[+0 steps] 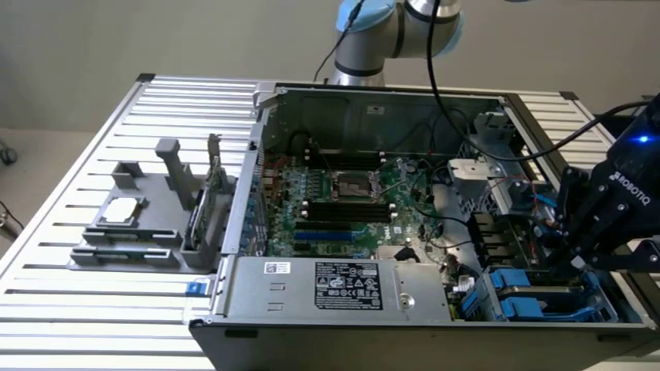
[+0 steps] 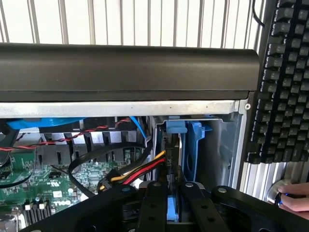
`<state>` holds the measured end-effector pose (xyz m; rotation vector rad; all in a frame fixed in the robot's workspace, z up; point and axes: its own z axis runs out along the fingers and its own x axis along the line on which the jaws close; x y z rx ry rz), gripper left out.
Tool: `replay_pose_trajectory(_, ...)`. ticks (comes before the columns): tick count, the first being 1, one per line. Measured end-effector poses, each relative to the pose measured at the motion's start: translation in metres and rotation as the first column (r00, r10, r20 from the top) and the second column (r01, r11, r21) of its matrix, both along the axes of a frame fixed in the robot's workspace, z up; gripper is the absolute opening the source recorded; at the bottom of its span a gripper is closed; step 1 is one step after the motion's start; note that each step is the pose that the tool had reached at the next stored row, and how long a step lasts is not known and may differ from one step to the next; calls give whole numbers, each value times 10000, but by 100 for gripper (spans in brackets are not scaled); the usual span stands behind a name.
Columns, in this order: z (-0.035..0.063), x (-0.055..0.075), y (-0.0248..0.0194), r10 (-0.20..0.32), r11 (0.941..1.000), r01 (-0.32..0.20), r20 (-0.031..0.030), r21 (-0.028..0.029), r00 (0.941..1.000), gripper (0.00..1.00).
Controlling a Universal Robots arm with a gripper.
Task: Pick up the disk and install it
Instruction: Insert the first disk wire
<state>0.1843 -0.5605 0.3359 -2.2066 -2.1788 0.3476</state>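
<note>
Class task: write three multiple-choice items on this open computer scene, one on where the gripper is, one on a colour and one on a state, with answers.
1. Where is the gripper?
A. at the exterior view's left end of the case
B. high above the case's middle
C. inside the case at the exterior view's right end

2. What colour is the plastic carrier framing the disk?
A. blue
B. red
C. green

3. The computer case is:
A. closed
B. open
C. upside down

Answers: C, it reaches down into the drive bay there; A, the wrist view shows blue plastic; B, the motherboard lies bare.
</note>
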Motion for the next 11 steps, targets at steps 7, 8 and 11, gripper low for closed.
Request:
replay_pose_trajectory(7,-12,0,0,-41,10000,41,0,0,10000,16)
replay_pose_trajectory(8,-12,0,0,-49,10000,49,0,-1,10000,16)
replay_pose_trajectory(11,-16,0,0,-74,10000,74,0,0,10000,16)
